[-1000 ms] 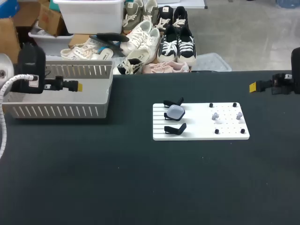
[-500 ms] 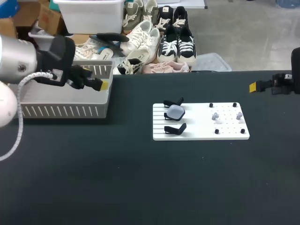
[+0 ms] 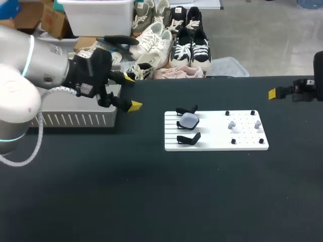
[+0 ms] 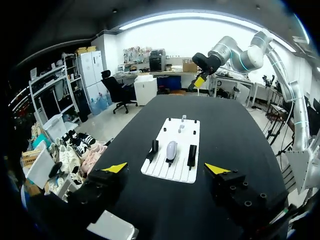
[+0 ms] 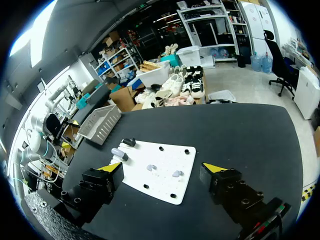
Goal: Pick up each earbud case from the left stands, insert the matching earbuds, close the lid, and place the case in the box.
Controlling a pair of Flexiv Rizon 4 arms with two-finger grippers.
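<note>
Hovering wide open and empty beside the basket (image 3: 75, 119), the left pincer (image 3: 131, 92) faces the earbud case (image 3: 189, 120) cradled between black stands (image 3: 188, 138) on the white board (image 3: 217, 136), presumably lined up to grasp it.

Site log: I read this as a robotics lab. My left arm (image 3: 30, 75) and right arm (image 4: 240, 52) flank a black bench table (image 3: 151, 201) carrying a white pegged fixture plate (image 3: 217, 130). Around it stand open metal shelving (image 5: 207, 22), a rolling office chair (image 4: 117, 90), a storage bin (image 3: 98, 15) and pairs of shoes (image 3: 189, 43) on bare floor.
</note>
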